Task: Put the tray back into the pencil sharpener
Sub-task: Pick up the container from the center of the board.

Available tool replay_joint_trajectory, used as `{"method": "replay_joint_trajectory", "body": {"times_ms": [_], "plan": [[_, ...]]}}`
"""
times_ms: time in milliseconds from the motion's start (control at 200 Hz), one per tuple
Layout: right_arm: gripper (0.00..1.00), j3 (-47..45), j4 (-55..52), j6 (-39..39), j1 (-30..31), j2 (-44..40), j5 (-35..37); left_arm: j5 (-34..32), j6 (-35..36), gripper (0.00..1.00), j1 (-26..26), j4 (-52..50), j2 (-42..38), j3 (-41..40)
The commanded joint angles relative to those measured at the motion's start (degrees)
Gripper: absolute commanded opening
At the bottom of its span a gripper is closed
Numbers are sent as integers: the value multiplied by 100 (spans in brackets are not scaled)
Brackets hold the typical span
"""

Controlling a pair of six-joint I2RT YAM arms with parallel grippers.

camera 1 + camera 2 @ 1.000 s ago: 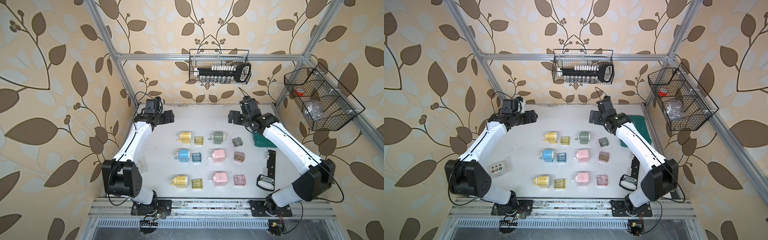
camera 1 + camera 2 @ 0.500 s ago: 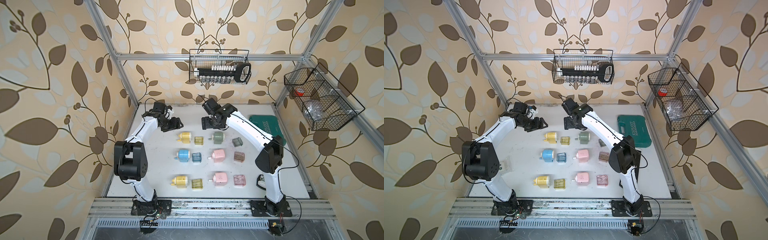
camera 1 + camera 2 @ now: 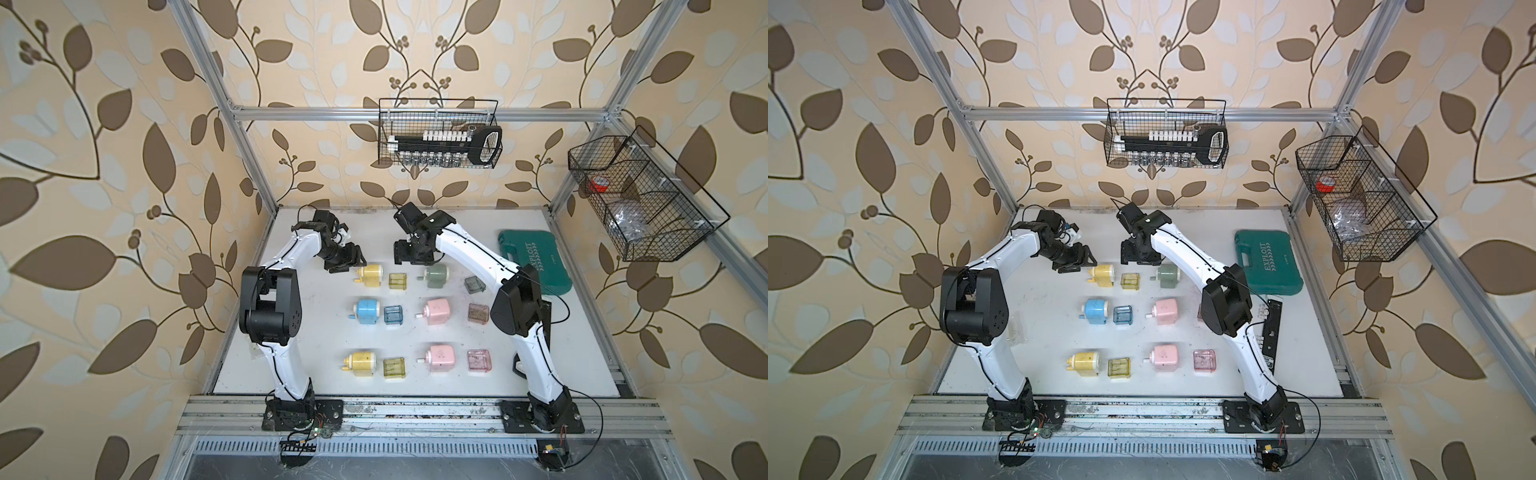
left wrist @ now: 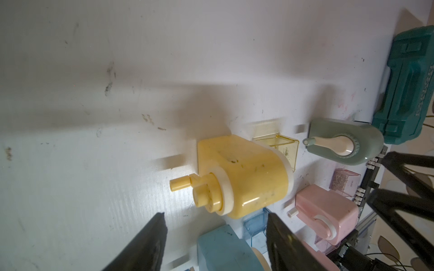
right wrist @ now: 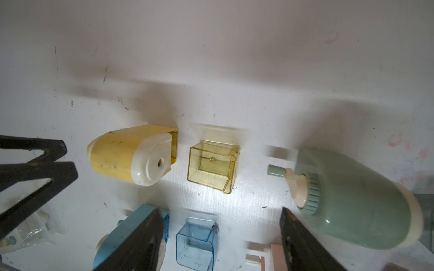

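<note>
Gripper status: the left gripper (image 4: 215, 220) sits at the crank end of the yellow sharpener (image 4: 244, 178), fingers moderately spread, holding nothing. The right gripper (image 5: 220, 211) hangs on the sharpener's slot side, fingers wide, likewise unladen. You find the yellow tray (image 5: 211, 167) upright on the table (image 5: 234, 58), just beside the sharpener's open slot, apparently not touching it; blur limits certainty.

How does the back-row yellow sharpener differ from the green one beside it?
The yellow sharpener has a white end cap; the green sharpener has a cream one. The yellow sharpener's crank is all yellow; the green sharpener's is cream with a green knob. Both cranks point the same way.
</note>
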Motion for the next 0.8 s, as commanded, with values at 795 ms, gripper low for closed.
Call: {"method": "replay_joint_trajectory", "body": {"times_ms": [795], "plan": [[61,293,100,344,15,670,-482,677,7,64,-25,-304,370,296]]}}
